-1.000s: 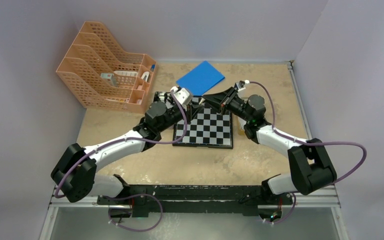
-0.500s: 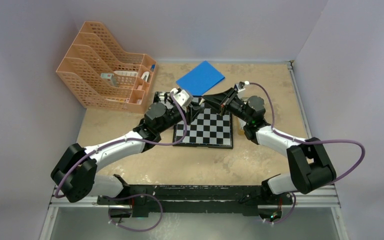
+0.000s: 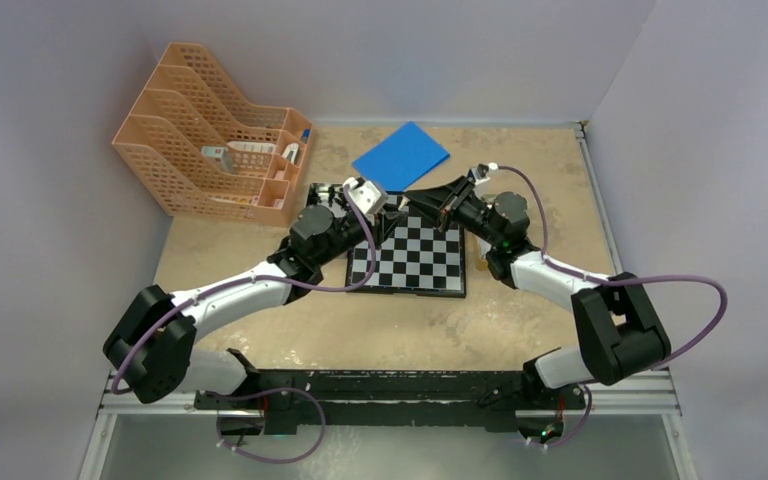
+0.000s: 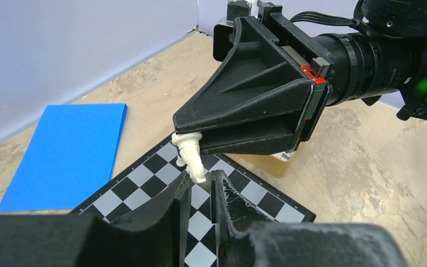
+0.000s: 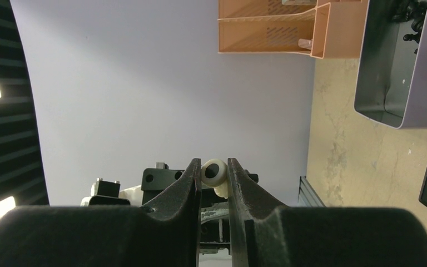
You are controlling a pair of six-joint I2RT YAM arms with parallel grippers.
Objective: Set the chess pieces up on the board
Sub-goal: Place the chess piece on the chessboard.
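Pinching a white chess piece (image 4: 192, 157) in the jaws of the right gripper (image 5: 213, 168), above the far edge of the board (image 4: 246, 192). Holding its long axis steeply tilted, wider end up, narrower end down toward the board. Flanking that lower end with the slightly spread jaws of the left gripper (image 4: 200, 183); contact not determinable.

A robotics test cell is shown: a beige mottled tabletop (image 3: 380, 335) boxed in by plain lilac wall panels (image 3: 50, 200), a black mounting rail (image 3: 390, 383) at the near edge.
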